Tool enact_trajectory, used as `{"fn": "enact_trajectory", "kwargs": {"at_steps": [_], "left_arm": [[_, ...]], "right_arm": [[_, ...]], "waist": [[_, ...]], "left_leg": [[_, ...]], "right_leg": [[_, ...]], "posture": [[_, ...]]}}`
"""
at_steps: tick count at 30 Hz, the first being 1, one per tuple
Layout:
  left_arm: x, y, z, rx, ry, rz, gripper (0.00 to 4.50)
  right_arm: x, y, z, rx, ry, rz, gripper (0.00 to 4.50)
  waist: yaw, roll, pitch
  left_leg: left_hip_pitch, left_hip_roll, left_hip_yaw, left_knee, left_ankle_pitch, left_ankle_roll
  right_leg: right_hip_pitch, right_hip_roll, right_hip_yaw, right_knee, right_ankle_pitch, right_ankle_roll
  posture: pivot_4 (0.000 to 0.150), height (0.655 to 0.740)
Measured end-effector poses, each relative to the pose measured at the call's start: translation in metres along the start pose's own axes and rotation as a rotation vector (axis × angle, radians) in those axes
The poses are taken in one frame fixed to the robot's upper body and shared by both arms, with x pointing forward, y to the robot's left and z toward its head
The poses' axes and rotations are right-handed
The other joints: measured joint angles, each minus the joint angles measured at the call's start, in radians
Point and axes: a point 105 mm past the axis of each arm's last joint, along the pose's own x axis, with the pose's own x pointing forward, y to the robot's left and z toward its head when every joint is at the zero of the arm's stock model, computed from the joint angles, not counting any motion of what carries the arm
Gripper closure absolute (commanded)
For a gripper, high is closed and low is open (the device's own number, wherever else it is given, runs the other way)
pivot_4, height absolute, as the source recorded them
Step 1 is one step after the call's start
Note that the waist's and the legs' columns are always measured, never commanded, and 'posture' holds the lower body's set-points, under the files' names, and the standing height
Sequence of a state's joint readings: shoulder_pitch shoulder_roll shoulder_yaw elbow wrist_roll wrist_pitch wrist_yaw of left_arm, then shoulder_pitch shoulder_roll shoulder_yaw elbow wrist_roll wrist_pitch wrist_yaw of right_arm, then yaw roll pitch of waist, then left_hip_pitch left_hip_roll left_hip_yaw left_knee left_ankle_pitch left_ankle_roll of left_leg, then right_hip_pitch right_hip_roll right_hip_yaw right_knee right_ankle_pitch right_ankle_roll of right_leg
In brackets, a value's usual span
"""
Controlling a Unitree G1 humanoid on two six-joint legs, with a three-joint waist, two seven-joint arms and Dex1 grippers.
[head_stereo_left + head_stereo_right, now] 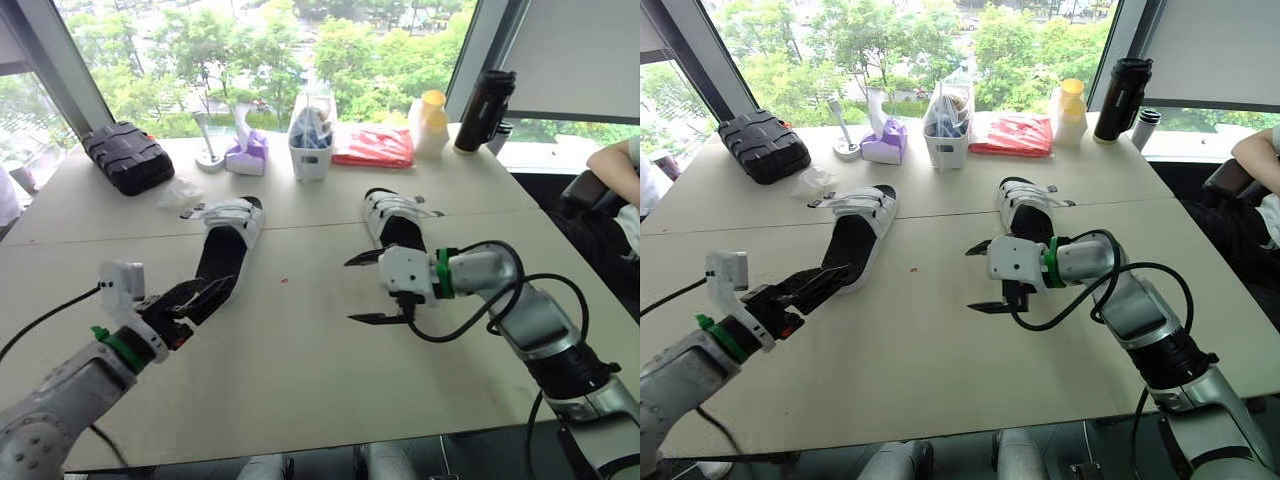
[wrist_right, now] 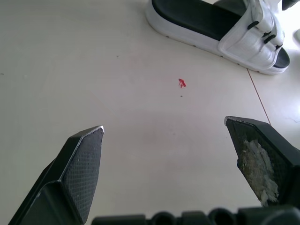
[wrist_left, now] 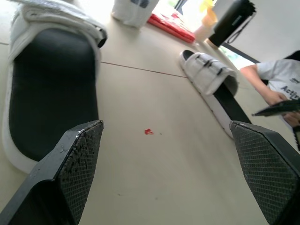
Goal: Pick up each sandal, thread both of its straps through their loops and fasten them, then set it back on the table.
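The pale, smooth table (image 1: pixel 300 380) carries both sandals, and that smoothness is your first risk: a sideways nudge would likely slide a sandal rather than lift it.

Your left gripper (image 1: pixel 200 297) hangs with its fingers spread wide at the heel of the left sandal (image 1: pixel 228 250), which lies just left of the table's centre. Your right gripper (image 1: pixel 368 288) is also spread and empty, just nearer than the right sandal (image 1: pixel 395 225), which sits right of centre toward the far edge.

A black cable (image 1: pixel 470 320) loops loosely off the right wrist. It may snag that sandal's heel if you sweep across it.

Each sandal is a thick white sole with a matte black footbed and two broad white straps (image 1: pixel 228 212) across the toe end. I cannot tell whether they are fastened. They look flat and floppy, so a pinch near the tip may fold rather than steer.

The textured right pad carries whitish fluff (image 2: pixel 255 166), which could weaken grip. A red speck (image 2: pixel 182 83) lies between the sandals.
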State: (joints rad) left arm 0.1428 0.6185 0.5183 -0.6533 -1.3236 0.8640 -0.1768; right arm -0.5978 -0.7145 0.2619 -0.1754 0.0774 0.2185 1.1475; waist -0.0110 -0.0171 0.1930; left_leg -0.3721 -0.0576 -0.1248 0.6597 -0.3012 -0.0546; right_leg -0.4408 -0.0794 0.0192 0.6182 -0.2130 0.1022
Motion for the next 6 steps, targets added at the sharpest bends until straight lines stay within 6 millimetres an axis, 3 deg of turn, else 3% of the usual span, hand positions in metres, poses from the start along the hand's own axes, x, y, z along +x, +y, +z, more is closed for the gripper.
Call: {"fn": "enact_trajectory", "kwargs": {"at_steps": [6], "left_arm": [[-0.026, -0.018, 0.005, 0.165, 0.141, -0.104, 0.02]], "right_arm": [[-0.031, -0.019, 0.002, 0.112, -0.029, -0.069, 0.0]], "waist": [[0.0, 0.001, 0.0]], "left_leg": [[0.0, 0.0, 0.001, 0.001, -0.002, 0.004]], "right_leg": [[0.001, 0.0, 0.0, -0.001, -0.002, -0.003]], "posture": [[0.15, 0.74]]}}
